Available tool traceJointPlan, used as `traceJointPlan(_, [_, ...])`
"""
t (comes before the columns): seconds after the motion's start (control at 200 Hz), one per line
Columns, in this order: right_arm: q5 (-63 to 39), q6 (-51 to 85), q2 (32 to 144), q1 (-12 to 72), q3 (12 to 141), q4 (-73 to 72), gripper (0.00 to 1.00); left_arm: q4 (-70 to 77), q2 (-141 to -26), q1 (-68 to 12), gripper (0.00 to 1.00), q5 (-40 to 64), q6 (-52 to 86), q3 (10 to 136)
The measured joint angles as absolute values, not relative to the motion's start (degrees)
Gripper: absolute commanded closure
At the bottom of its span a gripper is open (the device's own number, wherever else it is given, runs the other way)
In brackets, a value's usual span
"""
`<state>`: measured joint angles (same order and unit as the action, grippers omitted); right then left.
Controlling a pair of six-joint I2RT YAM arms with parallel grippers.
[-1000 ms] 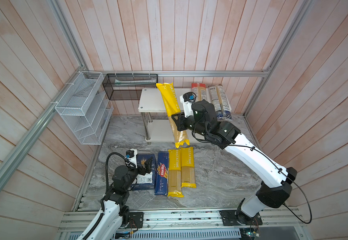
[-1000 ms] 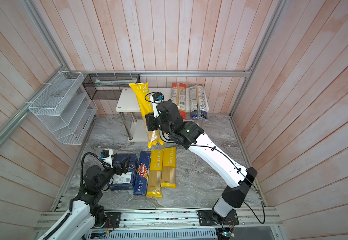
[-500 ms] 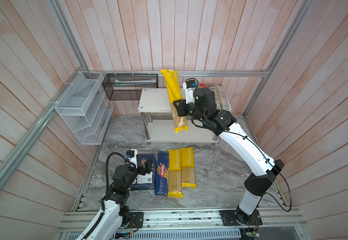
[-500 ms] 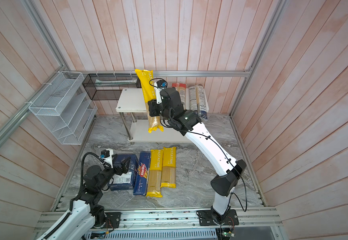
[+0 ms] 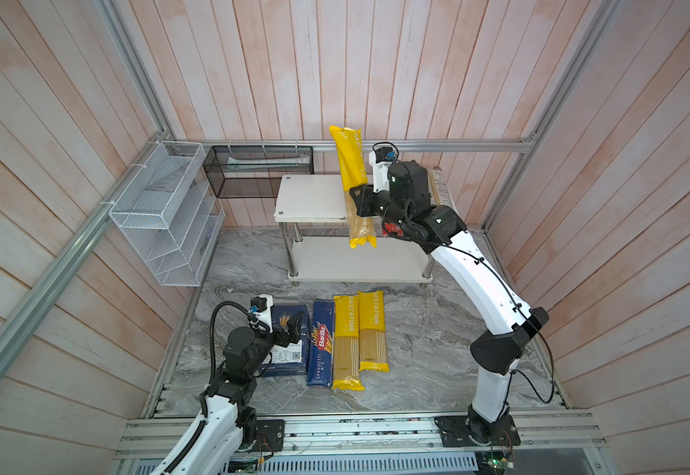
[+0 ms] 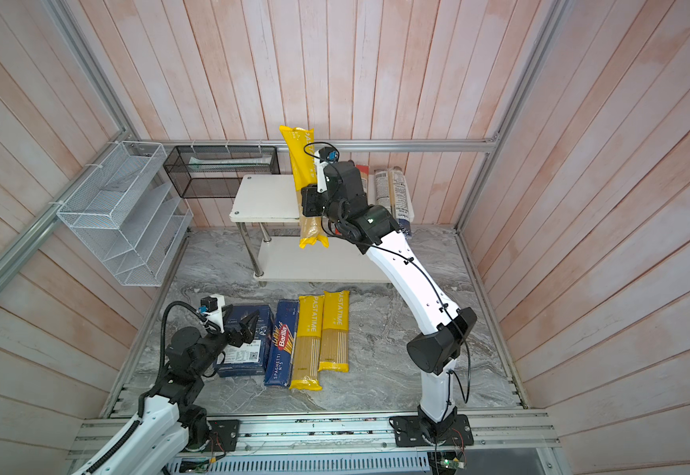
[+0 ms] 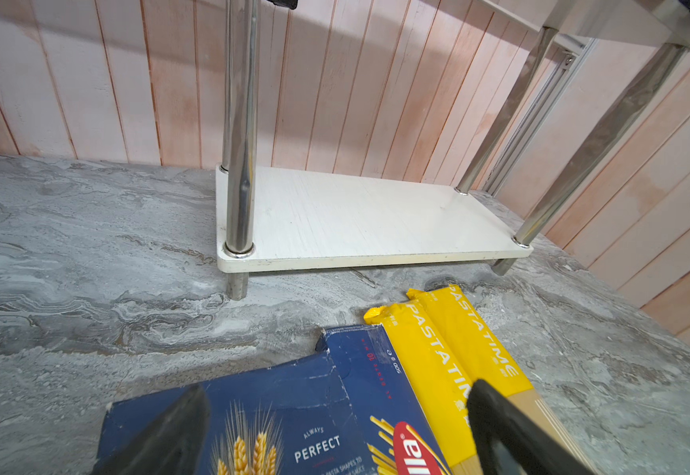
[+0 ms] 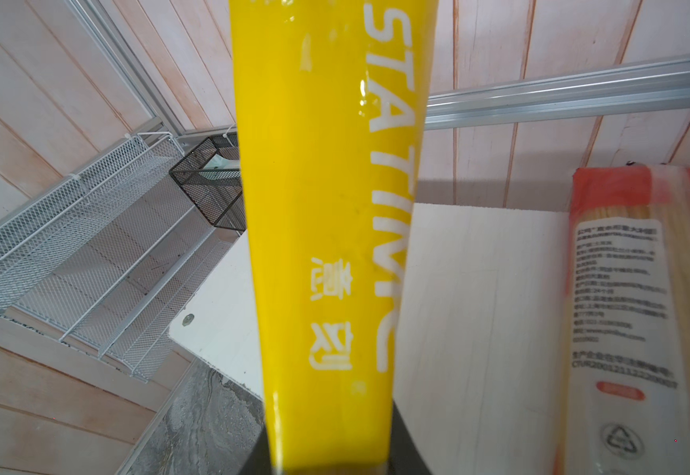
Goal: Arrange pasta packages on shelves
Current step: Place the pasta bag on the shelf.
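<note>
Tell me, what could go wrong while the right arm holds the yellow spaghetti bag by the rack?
The right gripper pinches the long yellow PASTATIME bag near its middle, steeply tilted: it may slip or pivot. Lowered so, the bag could bump the red-ended clear pasta bag lying on the white upper shelf board.

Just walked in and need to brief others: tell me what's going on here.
The right gripper holds a yellow PASTATIME bag by its middle above the top shelf, where two bags already lie. The left gripper hangs open over a dark blue pasta box. Four packs lie on the floor; the lower shelf is bare.
</note>
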<state>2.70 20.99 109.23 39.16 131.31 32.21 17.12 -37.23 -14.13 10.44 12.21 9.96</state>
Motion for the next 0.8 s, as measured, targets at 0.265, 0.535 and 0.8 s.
traceJointPlan(0.265, [3.0, 21.6, 110.5, 37.9, 131.5, 32.1, 0.94, 17.1, -37.2, -14.1, 0.0, 10.5, 12.2, 10.0])
traceJointPlan(0.535, [2.5, 23.4, 112.2, 36.7, 132.3, 31.7, 0.94, 17.1, -37.2, -14.1, 0.0, 11.3, 12.0, 10.0])
traceJointPlan(0.8, [2.4, 24.4, 112.2, 35.6, 132.5, 31.3, 0.94, 17.1, -37.3, -14.1, 0.0, 11.6, 12.0, 10.0])
